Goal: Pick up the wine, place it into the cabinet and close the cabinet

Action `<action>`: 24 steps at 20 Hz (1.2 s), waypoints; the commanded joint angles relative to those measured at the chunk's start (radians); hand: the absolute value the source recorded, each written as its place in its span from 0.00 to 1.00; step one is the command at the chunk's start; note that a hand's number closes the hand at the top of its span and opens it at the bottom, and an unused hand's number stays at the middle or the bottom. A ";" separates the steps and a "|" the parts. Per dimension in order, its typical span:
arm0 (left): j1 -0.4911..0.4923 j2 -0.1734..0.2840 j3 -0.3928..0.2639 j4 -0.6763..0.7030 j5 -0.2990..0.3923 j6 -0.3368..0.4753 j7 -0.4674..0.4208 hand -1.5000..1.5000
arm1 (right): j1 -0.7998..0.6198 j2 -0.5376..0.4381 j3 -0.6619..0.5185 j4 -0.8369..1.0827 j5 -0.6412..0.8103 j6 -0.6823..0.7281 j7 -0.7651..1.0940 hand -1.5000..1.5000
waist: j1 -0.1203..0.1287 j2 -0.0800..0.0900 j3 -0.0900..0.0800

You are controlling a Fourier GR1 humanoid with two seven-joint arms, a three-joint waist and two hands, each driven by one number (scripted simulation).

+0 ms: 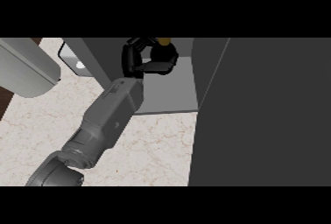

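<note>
The wine bottle (165,47) is dark with a yellowish top and stands inside the open cabinet (174,94), at the back of its light grey shelf. My left hand (137,59) reaches in from the lower left. Its fingers and thumb curl round the bottle and hide most of it. The cabinet door (265,113) is swung open and fills the view's right side as a big dark panel. My right hand does not show.
A large light grey rounded body (26,65) fills the upper left corner. A small white object (79,64) lies behind the cabinet's left wall. The marbled counter (155,148) spreads in front of the cabinet.
</note>
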 commanded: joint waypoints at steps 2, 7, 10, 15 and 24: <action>-0.007 0.012 0.036 0.047 0.006 -0.032 -0.032 1.00 | 0.009 0.001 0.012 -0.038 -0.011 -0.002 -0.006 0.00 | -0.001 0.005 -0.001; -0.039 0.030 0.046 0.076 0.002 -0.021 -0.024 1.00 | 0.003 -0.011 -0.017 -0.020 -0.054 0.017 -0.012 0.00 | -0.009 0.010 -0.001; -0.010 0.043 0.028 0.095 -0.025 -0.024 -0.045 1.00 | -0.039 -0.025 -0.044 -0.044 -0.062 0.004 0.043 0.00 | -0.003 0.007 -0.002; 0.005 0.008 0.022 0.124 -0.045 0.017 -0.057 0.00 | 0.009 -0.005 -0.029 -0.039 -0.039 0.011 -0.002 0.00 | -0.008 0.008 -0.001; 0.013 0.004 0.007 0.153 -0.079 0.075 -0.060 0.00 | 0.013 -0.012 -0.014 -0.080 -0.061 0.023 0.027 0.00 | -0.022 0.010 -0.002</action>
